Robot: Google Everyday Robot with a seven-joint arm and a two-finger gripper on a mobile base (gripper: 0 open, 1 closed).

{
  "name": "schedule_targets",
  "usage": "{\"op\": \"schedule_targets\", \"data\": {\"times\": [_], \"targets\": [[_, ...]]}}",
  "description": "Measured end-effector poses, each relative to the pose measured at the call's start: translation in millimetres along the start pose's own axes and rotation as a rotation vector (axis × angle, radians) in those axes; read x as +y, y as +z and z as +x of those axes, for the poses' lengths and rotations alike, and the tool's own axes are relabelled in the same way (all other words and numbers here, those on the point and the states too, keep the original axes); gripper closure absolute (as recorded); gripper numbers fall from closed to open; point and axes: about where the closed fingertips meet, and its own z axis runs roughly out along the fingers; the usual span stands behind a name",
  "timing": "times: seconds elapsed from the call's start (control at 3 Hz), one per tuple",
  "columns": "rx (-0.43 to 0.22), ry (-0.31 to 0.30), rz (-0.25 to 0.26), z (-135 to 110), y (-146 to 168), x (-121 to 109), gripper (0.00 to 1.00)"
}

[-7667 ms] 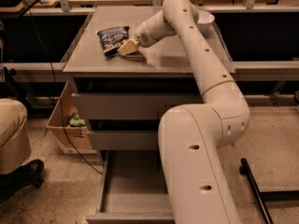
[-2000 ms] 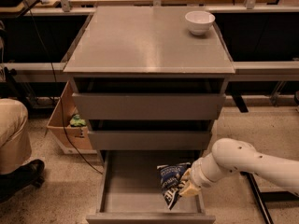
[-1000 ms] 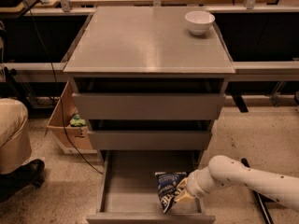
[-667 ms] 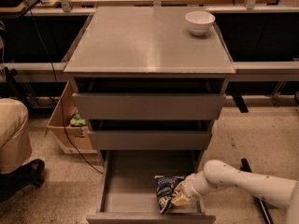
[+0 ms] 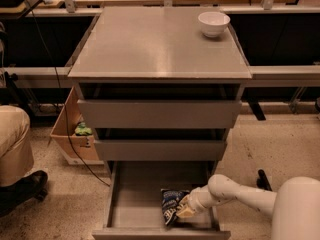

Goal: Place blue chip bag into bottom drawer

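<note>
The bottom drawer point(image 5: 125, 216) of the grey cabinet is pulled open. The blue chip bag point(image 5: 171, 204), dark navy with white lettering, is inside it at the front right, standing on edge close to the drawer floor. My gripper point(image 5: 183, 211) reaches in from the right, low over the drawer's right front corner. Its yellowish fingers are closed on the bag's right edge. My white arm point(image 5: 240, 194) runs off to the lower right.
A white bowl point(image 5: 213, 23) stands at the back right of the cabinet top point(image 5: 150, 49). The two upper drawers point(image 5: 159, 113) are slightly ajar. A cardboard box point(image 5: 75, 134) sits on the floor to the left. A person's leg and shoe point(image 5: 17, 184) are at far left.
The gripper carried the bag from the cabinet top down into the open bottom drawer. Over the last second it lowered it further and moved slightly to the left.
</note>
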Motion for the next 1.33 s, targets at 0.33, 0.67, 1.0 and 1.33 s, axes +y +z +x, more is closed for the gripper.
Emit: {"op": "schedule_targets", "data": {"times": [0.33,0.67,1.0,1.33], "targets": [[-0.016,-0.019,0.005,1.5,31.4,-22.4,1.00],[-0.020,-0.035,0.003,-1.1,54.7,-39.0,0.82],[-0.019,-0.033,-0.011,1.2,80.8,-47.8,0.50],[-0.020,-0.034,-0.016,1.2,91.9,-50.5,0.27]]}}
